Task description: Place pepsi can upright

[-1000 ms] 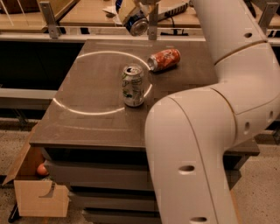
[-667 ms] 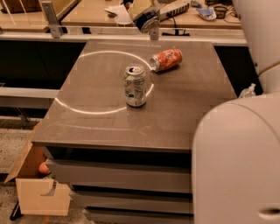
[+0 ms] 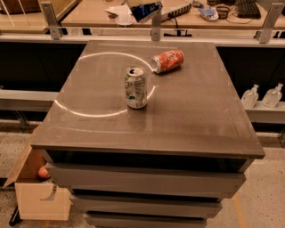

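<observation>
Up at the top edge of the frame, a little left of centre, the tool is mostly cut off, and what shows of it is clamped around the pepsi can. That can is dark blue and hangs tilted in the air, over the far edge of the desk and not touching it. Just below and right of it stands a grey rail post, rising from the rail behind the desk. On the desk, in its upper middle part, an orange can lies on its side with its silver top turned toward the left. Near it, lower and to the left, a white-and-green can stands upright with its opened top showing; the two cans are apart. A bright ring of light curves across the left half of the desk and passes close by both cans. At the lower left of the frame a cardboard box sits on the floor beside the desk, with a small orange round thing inside. At the right edge, two clear bottles stand side by side on a low ledge.
</observation>
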Available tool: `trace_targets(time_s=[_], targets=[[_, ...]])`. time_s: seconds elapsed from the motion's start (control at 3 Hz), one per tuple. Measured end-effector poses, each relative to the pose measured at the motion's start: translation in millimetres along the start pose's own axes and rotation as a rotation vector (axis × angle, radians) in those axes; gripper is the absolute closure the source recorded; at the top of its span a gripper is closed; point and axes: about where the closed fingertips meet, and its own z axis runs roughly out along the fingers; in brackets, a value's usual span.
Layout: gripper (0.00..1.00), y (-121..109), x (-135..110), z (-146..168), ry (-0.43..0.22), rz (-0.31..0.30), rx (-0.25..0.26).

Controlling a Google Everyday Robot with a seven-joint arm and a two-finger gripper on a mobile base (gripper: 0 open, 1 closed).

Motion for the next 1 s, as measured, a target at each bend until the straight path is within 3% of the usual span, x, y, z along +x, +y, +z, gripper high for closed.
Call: trace_targets(time_s=[0.33, 0.67, 1.0], targets=[[1.00, 0, 0, 3, 0.009, 0.003, -0.003], [1.00, 10, 1, -3, -0.008, 0.005, -0.044], [1.00, 44, 8, -19, -0.034, 0.010, -0.134]])
